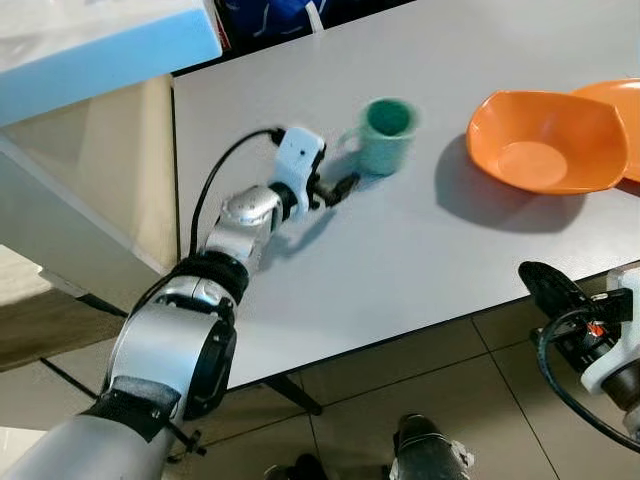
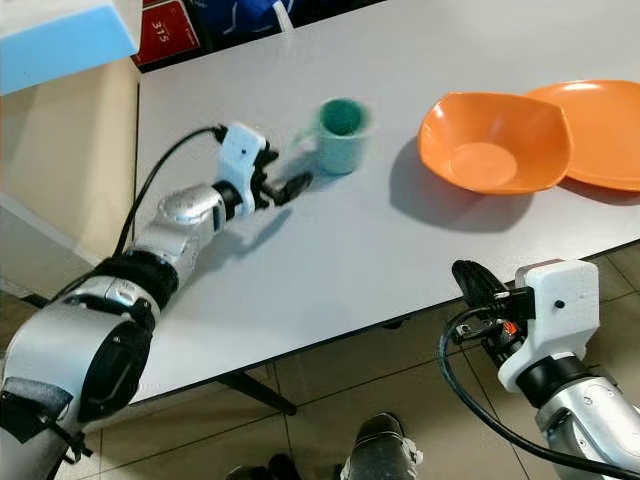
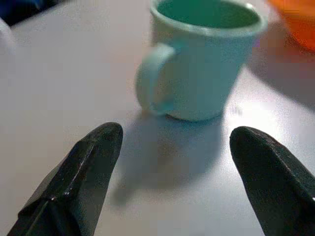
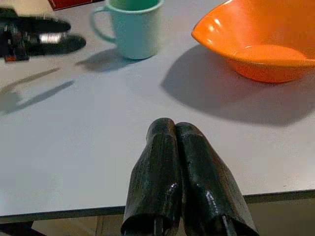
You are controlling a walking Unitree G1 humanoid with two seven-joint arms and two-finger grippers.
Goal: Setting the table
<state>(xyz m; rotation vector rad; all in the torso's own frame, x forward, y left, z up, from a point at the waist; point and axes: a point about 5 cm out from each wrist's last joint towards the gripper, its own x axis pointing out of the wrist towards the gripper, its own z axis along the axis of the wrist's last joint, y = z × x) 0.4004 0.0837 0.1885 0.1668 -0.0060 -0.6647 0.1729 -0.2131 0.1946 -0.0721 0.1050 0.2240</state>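
A teal mug [image 1: 385, 135] stands upright on the grey table [image 1: 400, 250], its handle turned toward my left arm. My left gripper [image 1: 335, 188] is open just short of the mug, low over the tabletop; its two black fingers [image 3: 86, 167] frame the mug [image 3: 206, 54] with nothing between them. An orange bowl [image 1: 540, 140] sits to the mug's right, and an orange plate [image 2: 600, 130] lies partly under the bowl's far side. My right gripper [image 2: 470, 280] is shut and empty, held above the table's front edge; its fingers [image 4: 172, 172] are pressed together.
A light-blue slab [image 1: 100, 40] lies beyond the table's left end. Red and blue packages [image 2: 170, 35] sit behind the far edge. Tiled floor [image 1: 420, 370] and my feet [image 1: 425, 450] show below the table's front edge.
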